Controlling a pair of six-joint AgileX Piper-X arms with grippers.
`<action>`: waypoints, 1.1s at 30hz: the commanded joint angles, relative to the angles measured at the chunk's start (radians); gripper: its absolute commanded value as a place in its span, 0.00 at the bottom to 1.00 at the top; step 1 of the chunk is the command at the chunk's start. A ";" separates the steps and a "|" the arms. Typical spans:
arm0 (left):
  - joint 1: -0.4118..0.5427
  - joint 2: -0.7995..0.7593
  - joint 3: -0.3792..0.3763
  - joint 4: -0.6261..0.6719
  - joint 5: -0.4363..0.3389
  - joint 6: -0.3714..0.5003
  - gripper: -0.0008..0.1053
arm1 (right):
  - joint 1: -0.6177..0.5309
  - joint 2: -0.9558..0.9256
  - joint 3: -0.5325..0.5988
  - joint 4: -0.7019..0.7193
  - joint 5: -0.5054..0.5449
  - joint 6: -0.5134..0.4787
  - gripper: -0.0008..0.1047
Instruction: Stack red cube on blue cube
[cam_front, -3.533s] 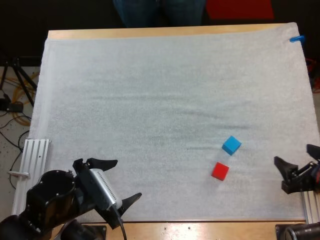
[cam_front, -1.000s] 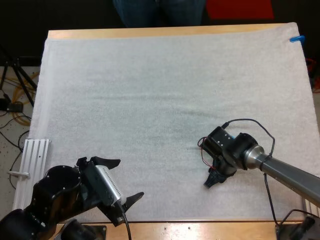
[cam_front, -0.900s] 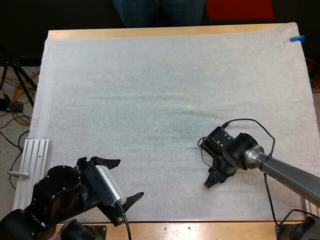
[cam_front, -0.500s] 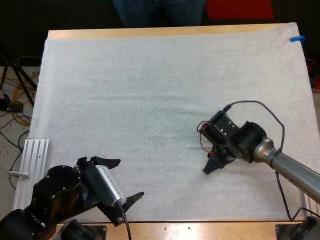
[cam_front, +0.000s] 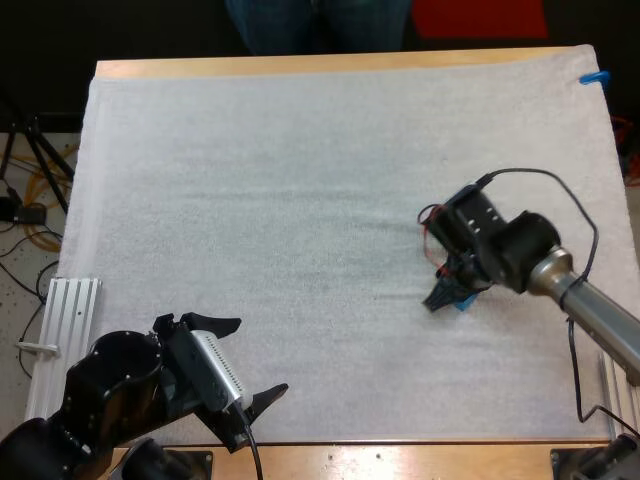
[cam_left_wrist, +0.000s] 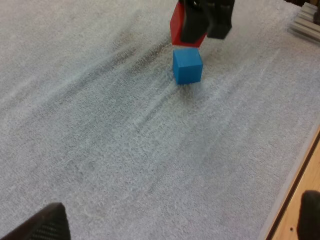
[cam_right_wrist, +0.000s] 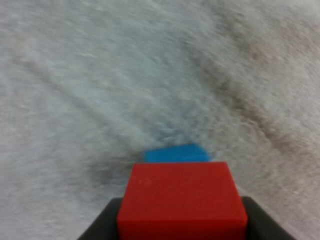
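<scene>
Matted table (cam_front: 300, 66): red cube (cam_right_wrist: 182, 200) is clamped in right pincer (cam_front: 448, 292) just above blue cube (cam_left_wrist: 187, 65), for stacking. Left pincer (cam_front: 257, 357) is parked apart.

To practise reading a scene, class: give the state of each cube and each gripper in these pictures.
red cube, clamped in the right gripper, raised just above the blue cube, not yet released.
blue cube, resting flat on the white mat, free of any gripper.
right gripper, shut on the red cube.
left gripper, open, holding nothing.
</scene>
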 joint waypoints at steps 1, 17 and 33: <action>-0.003 0.003 -0.006 -0.007 0.007 0.005 0.83 | -0.025 0.015 -0.007 0.011 -0.007 -0.025 0.11; -0.003 0.003 -0.006 -0.007 0.007 0.005 0.83 | -0.051 0.148 -0.007 -0.007 -0.034 -0.032 0.11; -0.003 0.003 -0.006 -0.007 0.007 0.025 0.83 | -0.051 0.148 -0.007 -0.014 -0.027 -0.016 0.64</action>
